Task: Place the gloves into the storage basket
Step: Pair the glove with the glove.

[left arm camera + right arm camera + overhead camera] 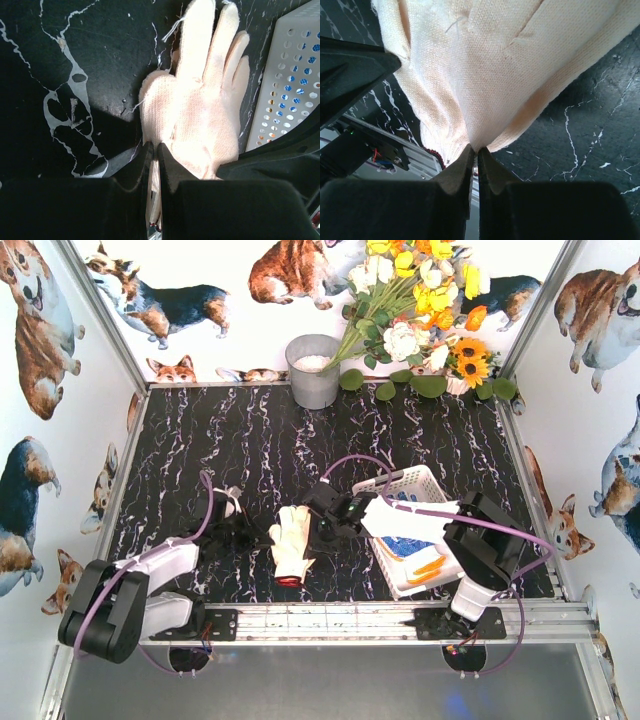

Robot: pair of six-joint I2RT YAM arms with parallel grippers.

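Note:
A cream knit glove (292,540) with a dark red cuff edge hangs between my two grippers, just left of the storage basket (415,477). My left gripper (258,536) is shut on the glove's left edge; in the left wrist view the glove (200,110) spreads beyond the closed tips (154,146), with the basket's wall (295,75) at the right. From the glove's right side my right gripper (322,524) pinches it, and the cloth (495,65) rises straight from its shut tips (476,149). A blue-dotted glove (405,545) and an orange-trimmed one (430,568) lie in the basket.
A grey metal bucket (313,370) stands at the back centre beside a bunch of flowers (420,310). An aluminium rail (330,620) runs along the near edge. Corgi-printed walls close in the left, right and back sides.

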